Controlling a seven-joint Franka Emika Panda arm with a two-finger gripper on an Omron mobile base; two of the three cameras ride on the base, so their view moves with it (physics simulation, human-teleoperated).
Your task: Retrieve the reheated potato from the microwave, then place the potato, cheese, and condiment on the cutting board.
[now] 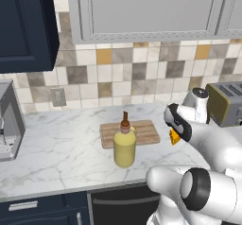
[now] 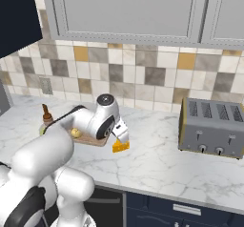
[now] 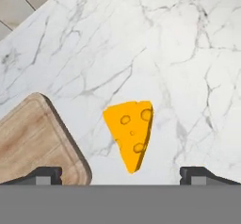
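- Potato [image 2: 75, 133]: a small yellowish item lies on the cutting board [image 1: 142, 133]; judged placed.
- Cheese [image 3: 130, 132]: on the counter [image 2: 157, 159], just beside the board's right edge, not yet on it.
- Condiment [image 1: 125, 146]: upright by the board's front edge; I cannot tell whether it touches the board.
- Gripper [image 3: 121, 173]: above the cheese, jaws spread wide, holding nothing.
- Remaining, as judged: cheese and probably condiment.

Arm at lower right of the left base view and lower left of the right base view: glossy white rounded links joined by dark grey to black ring joints, with a round dark-capped end disc. Hand: white with a black band. Fingers [image 3: 47, 175]: two small dark square tips.
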